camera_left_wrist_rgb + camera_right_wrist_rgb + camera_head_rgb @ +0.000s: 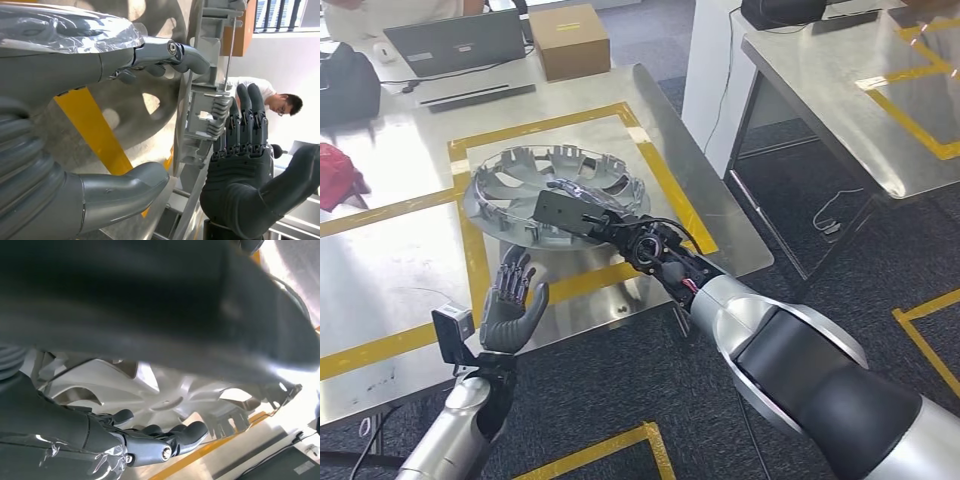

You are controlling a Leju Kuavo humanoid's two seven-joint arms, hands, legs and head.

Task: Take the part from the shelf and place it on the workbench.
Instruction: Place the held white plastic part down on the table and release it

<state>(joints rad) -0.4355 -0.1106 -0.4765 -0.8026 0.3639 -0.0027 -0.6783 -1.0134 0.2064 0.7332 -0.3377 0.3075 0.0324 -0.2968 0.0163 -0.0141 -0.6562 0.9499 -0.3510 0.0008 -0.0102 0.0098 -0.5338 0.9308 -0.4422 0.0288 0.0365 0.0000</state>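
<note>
A silver wheel cover [546,190] is the part. It sits over a steel workbench [388,270], inside a rectangle of yellow tape [475,250], with its right side raised and its left rim low by the table top.

The robot's right arm reaches in from the near right. Its right hand [584,205] is at the cover's right edge, partly hidden behind the wrist camera. In the right wrist view, its fingers [181,435] reach over the cover's spoked inner face while a broad dark blurred shape lies across the other side, and the hand is open, not gripping the rim.

The left hand [512,300] is raised near the cover's near left edge, upright, fingers close together and holding nothing. The left wrist view shows the cover's clipped rim [203,120] edge-on, with the left hand's fingers [188,55] close beside it; whether they touch cannot be told.

At the far side of the bench lie a laptop [456,40], a cardboard box [569,40], a black bag [346,85] and a red cloth [335,175]. A second steel table [848,90] stands to the far right. A person [279,100] is beyond the bench.
</note>
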